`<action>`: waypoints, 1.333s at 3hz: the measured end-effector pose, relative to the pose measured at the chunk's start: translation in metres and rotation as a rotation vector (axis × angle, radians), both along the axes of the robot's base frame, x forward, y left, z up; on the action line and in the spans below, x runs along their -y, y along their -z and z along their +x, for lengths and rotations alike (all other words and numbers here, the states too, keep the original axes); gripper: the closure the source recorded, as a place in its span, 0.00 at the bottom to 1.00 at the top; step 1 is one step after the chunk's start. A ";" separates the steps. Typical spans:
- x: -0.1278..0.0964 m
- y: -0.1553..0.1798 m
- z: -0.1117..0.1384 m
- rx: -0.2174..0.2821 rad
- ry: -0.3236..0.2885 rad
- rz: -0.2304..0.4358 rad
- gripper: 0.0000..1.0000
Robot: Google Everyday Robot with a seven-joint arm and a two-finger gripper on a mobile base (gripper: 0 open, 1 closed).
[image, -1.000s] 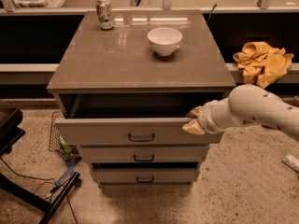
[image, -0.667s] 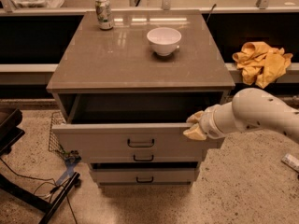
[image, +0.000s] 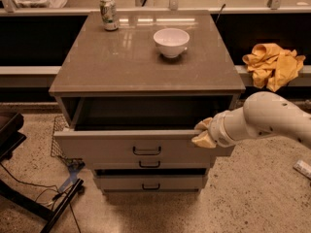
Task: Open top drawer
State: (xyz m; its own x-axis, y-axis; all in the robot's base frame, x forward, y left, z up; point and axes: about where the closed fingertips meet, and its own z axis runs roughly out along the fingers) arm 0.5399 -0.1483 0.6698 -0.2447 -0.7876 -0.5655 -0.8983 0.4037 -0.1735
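Countertop holds bowl and can; jaws at top drawer rim.

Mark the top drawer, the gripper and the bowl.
top drawer (image: 97, 147), camera view, its grey front panel.
gripper (image: 203, 133), camera view, its tip, at the drawer's front edge.
bowl (image: 171, 42), camera view, its white outer wall.
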 end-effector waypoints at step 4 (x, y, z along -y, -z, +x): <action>-0.003 -0.005 -0.024 -0.028 -0.050 0.006 0.52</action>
